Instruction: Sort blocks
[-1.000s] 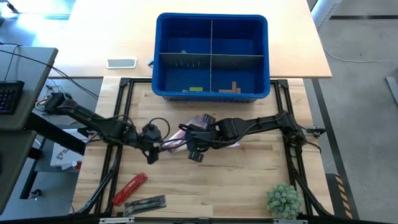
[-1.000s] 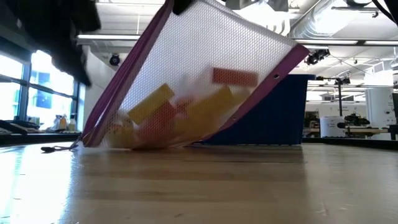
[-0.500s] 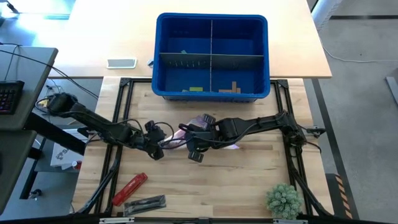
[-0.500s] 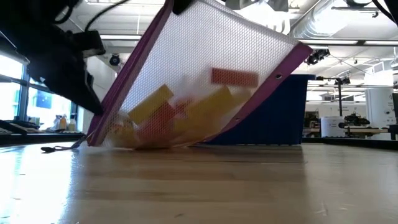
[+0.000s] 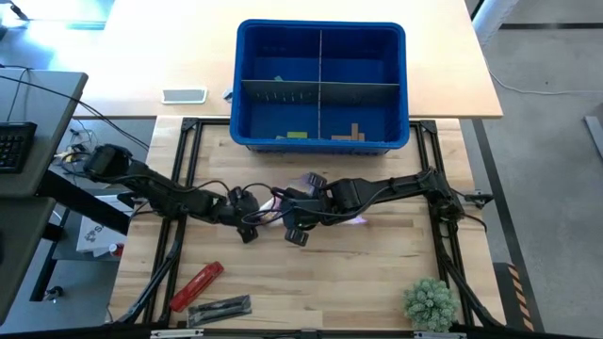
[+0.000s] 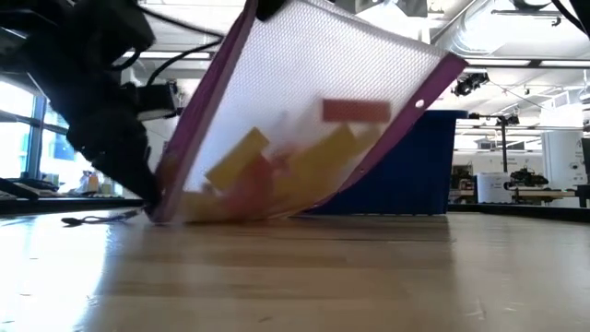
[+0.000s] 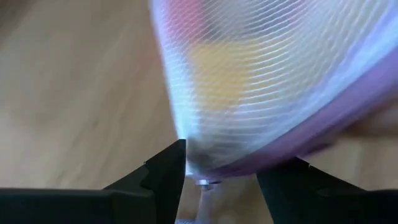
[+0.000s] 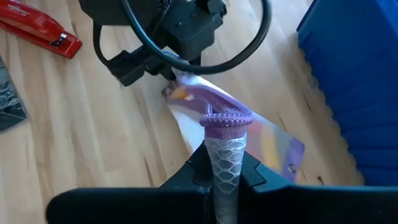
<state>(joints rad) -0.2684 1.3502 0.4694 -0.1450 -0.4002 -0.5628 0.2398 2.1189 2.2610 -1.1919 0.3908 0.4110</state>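
Overhead, right tool point(image 8: 222, 167) pinching pouch point(image 6: 304, 120), blocks point(image 6: 277, 171) inside

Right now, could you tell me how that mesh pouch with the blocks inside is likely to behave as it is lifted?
The mesh pouch looks floppy: it hangs slanted from the right gripper, which is pinching one corner. The blocks have piled at its low end, so they will probably shift and slide. It likely sags there, where the left gripper sits with its fingers on either side of the edge.

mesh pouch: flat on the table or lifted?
Lifted and tilted. Low view shows the mesh pouch raised at one end, lower corner on the table; right gripper pinches its upper edge.
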